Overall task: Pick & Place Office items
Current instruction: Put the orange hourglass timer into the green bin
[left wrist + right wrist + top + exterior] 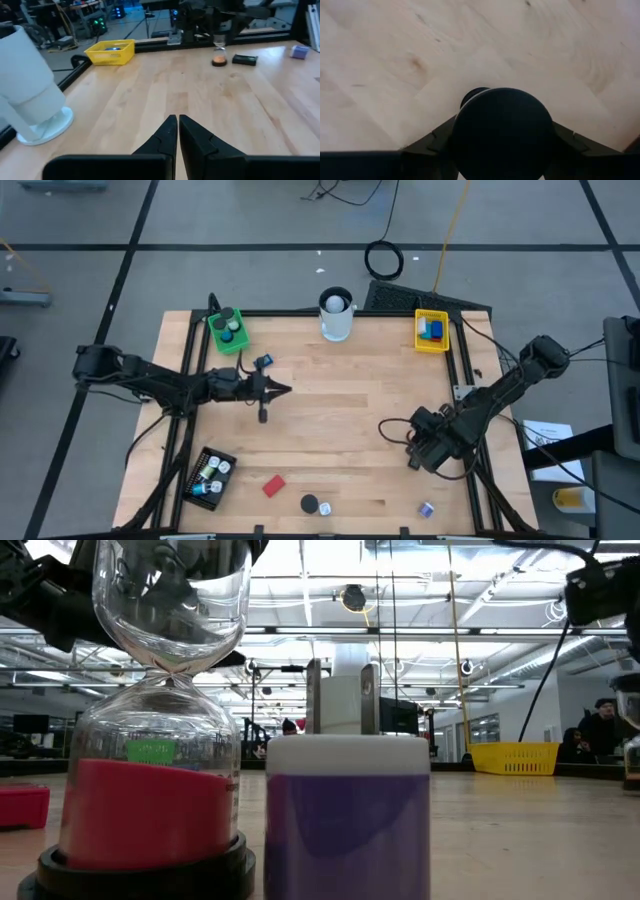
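Observation:
A small hourglass [219, 55] with orange sand stands upright on the table at the right, and my right gripper [420, 452] comes down on it from above. In the right wrist view its black round top [502, 130] fills the space between the fingers. My left gripper [283, 390] is shut and empty, held level over the table's middle left. Other office items lie loose: a red block [273, 485], a second hourglass [150, 760] with red sand, a white-and-purple piece [345, 820] and a small purple piece [426, 508]. My right gripper has the hourglass's black round top [470, 125] between its two fingers [432, 142], one on each side of the cap. The fingers point steeply down from above. The hourglass stands upright with its base on the table.
A green tray [228, 330], a tall white cup [337, 315] and a yellow tray [431, 330] line the far edge. A black tray [210, 477] with several pieces sits at the near left. A small blue piece [264, 362] lies beside the left gripper.

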Available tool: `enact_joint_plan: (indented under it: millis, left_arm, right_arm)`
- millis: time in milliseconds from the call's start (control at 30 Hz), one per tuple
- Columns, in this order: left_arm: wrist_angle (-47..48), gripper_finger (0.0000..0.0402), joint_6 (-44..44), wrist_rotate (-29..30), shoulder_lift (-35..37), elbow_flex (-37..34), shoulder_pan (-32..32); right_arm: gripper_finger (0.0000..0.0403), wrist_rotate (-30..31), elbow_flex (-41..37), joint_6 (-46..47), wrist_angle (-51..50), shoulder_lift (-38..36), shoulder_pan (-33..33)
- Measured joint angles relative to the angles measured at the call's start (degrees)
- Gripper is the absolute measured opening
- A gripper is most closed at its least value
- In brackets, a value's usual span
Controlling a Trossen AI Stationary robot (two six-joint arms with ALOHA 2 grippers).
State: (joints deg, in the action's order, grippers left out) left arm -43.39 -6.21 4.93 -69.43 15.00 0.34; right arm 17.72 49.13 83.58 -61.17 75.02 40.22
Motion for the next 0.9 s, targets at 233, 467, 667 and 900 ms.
enact_joint_plan:
  millis: [233,467,667,900]
  left_arm:
    - [-1.47,0.0026,-0.02,-0.64,2.14,-0.81,3.16]
    - [-14.48,0.0026,3.98,-3.73,2.13,-8.52,10.42]
    - [-21.24,0.0026,5.07,-3.85,2.11,-13.13,13.65]
    - [-19.92,0.0026,4.64,-3.37,2.09,-13.2,15.08]
  right_arm:
    - [0.0194,1.42,4.68,-11.19,1.68,-0.02,-6.91]
    - [0.0194,-2.1,7.16,-44.23,23.26,1.42,-27.33]
    - [0.0194,-7.88,17.44,-65.62,30.37,14.31,-41.77]
    - [0.0198,-13.82,38.5,-82.07,28.51,33.22,-45.76]
